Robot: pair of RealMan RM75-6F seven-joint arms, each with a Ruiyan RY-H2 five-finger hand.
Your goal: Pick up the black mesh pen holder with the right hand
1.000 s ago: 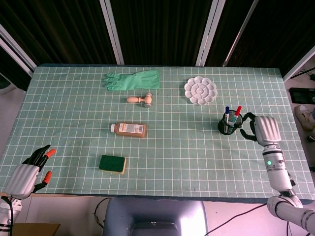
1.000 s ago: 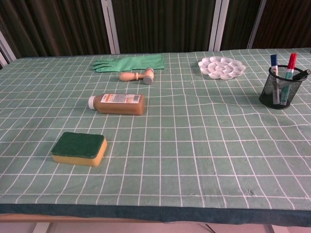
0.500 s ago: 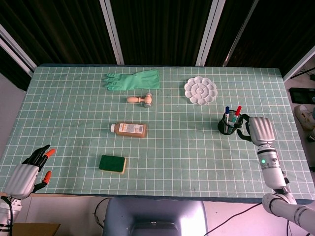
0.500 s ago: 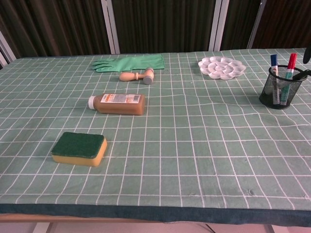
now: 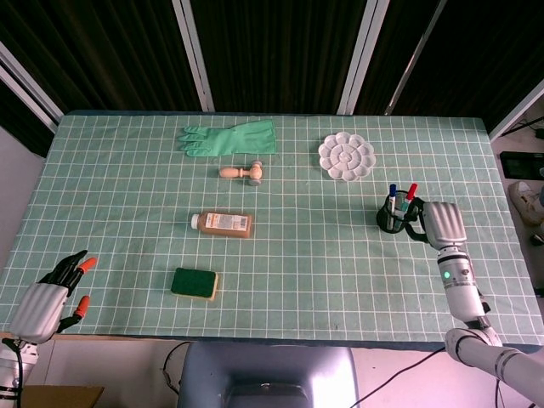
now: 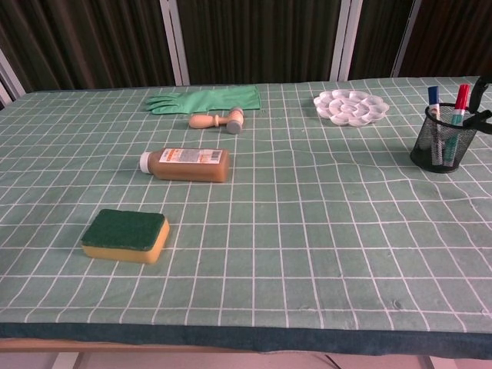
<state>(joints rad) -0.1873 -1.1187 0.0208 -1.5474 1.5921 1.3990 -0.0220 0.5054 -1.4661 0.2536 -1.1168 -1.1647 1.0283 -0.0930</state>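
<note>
1. Black mesh pen holder (image 5: 393, 215) first, since it is your target: it stands upright at centre right of the head view and far right of the chest view, with a blue-capped and a red-capped marker (image 6: 460, 100) sticking up out of it.
2. Your table (image 5: 127, 178) fills most of both views under a green grid-lined cloth.
3. Your right hand (image 5: 436, 223) sits just right of the holder at the right edge of the head view. Its dark fingers (image 6: 483, 117) reach to the holder's rim at the chest view's right edge, apart and not clamped round it, though you cannot tell for sure whether they touch it.
4. Your left hand (image 5: 49, 295) is at the lower left corner of the head view, off the table's corner, fingers spread and holding nothing.
5. A green rubber glove (image 5: 230, 138) lies flat at upper centre-left.
6. A white flower-shaped palette (image 5: 346, 156) lies upper right of centre, well above the holder.
7. A brown bottle (image 5: 223, 223) lies on its side at centre left.
8. A green and yellow sponge (image 5: 195, 283) lies below the bottle, lower left.
9. A small wooden mallet (image 5: 243, 172) lies on its side just below the glove.
</note>
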